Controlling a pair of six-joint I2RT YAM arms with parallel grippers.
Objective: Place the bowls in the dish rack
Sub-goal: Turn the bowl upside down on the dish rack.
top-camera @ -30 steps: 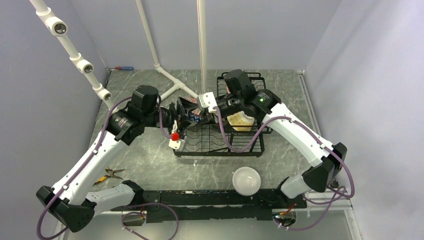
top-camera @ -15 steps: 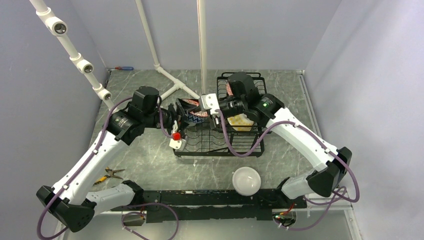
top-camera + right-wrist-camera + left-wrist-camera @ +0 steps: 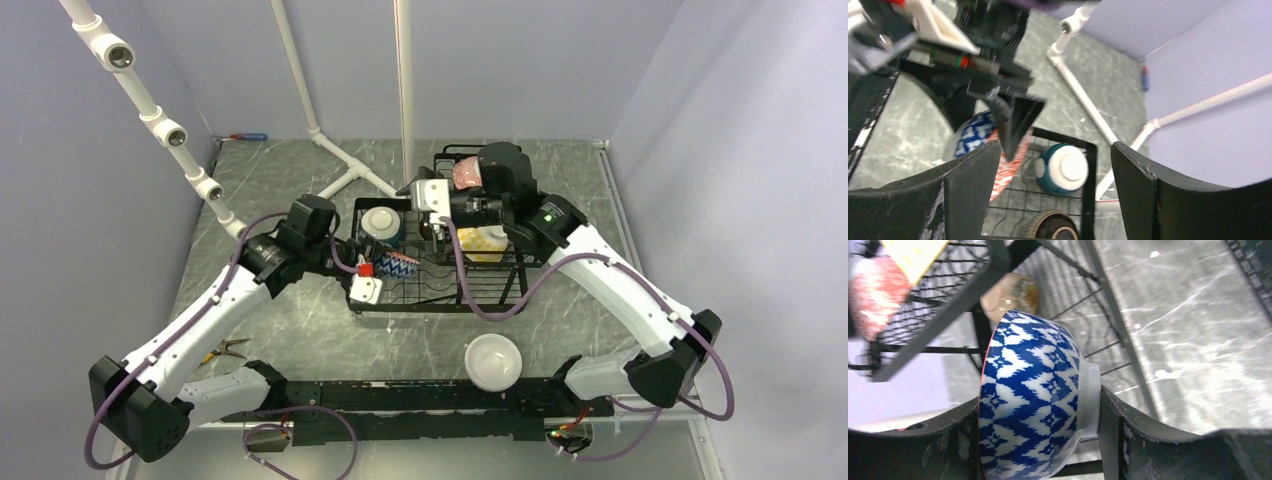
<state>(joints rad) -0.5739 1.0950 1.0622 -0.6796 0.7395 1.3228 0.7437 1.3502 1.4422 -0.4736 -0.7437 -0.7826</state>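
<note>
My left gripper (image 3: 1038, 400) is shut on a blue-and-white patterned bowl (image 3: 1033, 405), held on edge over the front left of the black dish rack (image 3: 500, 300); in the top view the bowl (image 3: 400, 266) sits just right of the left gripper (image 3: 383, 268). My right gripper (image 3: 1055, 147) is open and holds nothing. It hangs above a teal-and-white bowl (image 3: 1063, 167) lying upside down in the rack's back left corner (image 3: 381, 222). A pink bowl (image 3: 466, 175) and a yellow one (image 3: 482, 240) sit in the raised basket area. A white bowl (image 3: 493, 362) stands on the table.
White pipe frame (image 3: 340, 160) runs along the table behind the rack, with a vertical pole (image 3: 404, 90). Pliers (image 3: 222, 349) lie at the left near the arm base. A cream bowl (image 3: 1010, 290) and a dark ribbed bowl (image 3: 1053, 227) rest in the lower tray.
The right gripper has opened and risen a little, leaving the teal-and-white bowl in the rack. The left gripper has moved down with the blue bowl.
</note>
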